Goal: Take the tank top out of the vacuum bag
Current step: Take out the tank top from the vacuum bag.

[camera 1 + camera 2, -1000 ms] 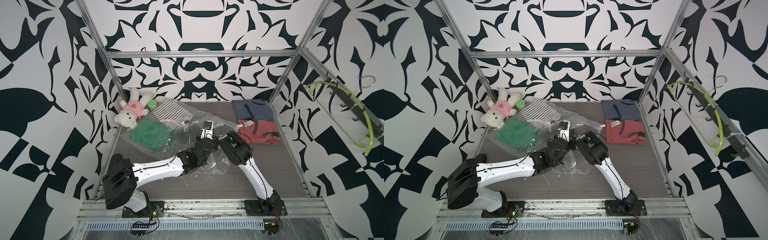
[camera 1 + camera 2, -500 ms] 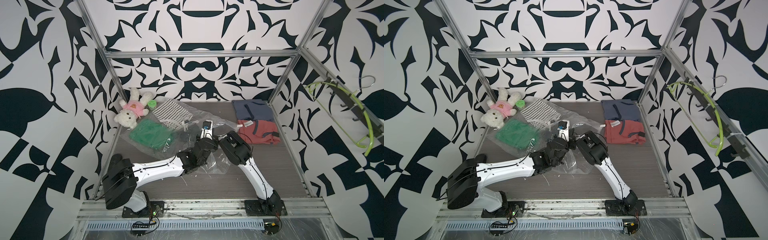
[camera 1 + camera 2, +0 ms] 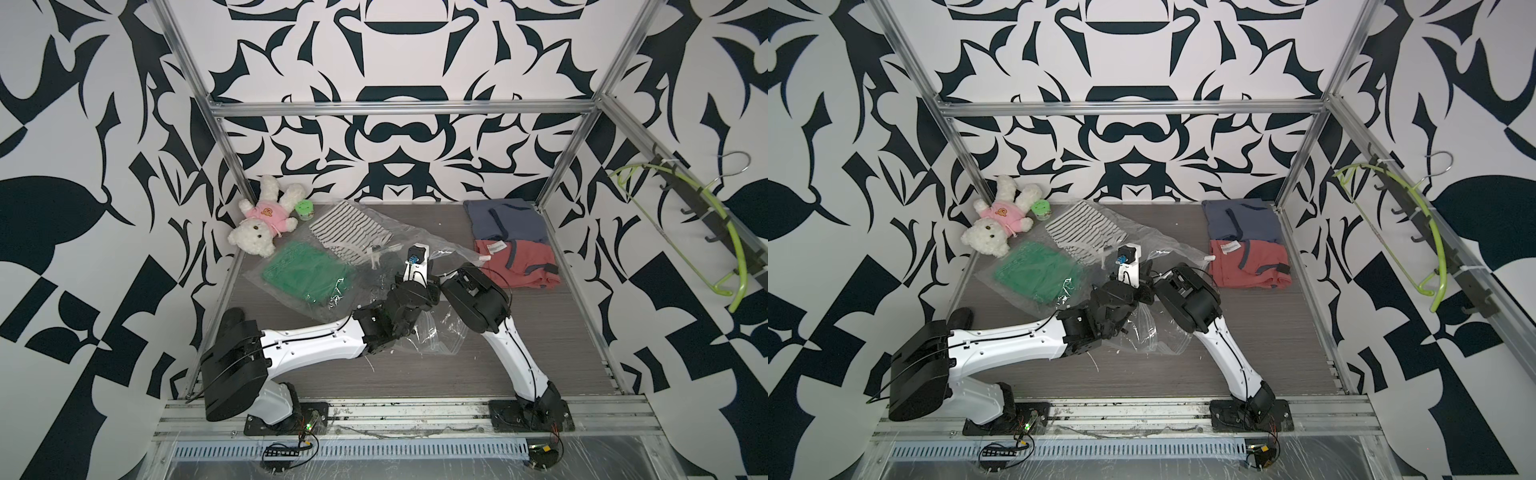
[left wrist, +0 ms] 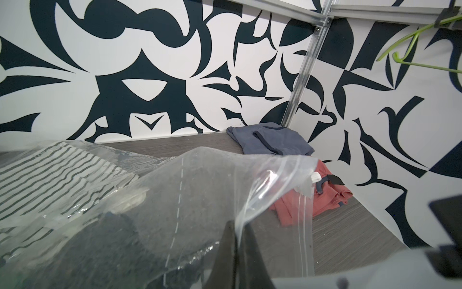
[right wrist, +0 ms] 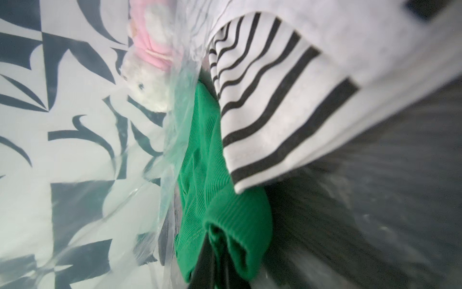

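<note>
Here the grey table [image 3: 540,353] carries the vacuum bag [image 3: 386,226], sprawled from the back left corner toward the middle. Inside it lie a striped garment [image 3: 349,224] and, just beside that, the green tank top [image 3: 307,276]. The left gripper [image 4: 238,225] pinches the bag's clear film beside the zip seal, jaws together. The right gripper [image 5: 215,250], reaching inside the bag, is clamped on the tank top's ribbed hem.

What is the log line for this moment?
left gripper: shut on bag edge | right gripper: shut on green top | green top: not yet out
</note>
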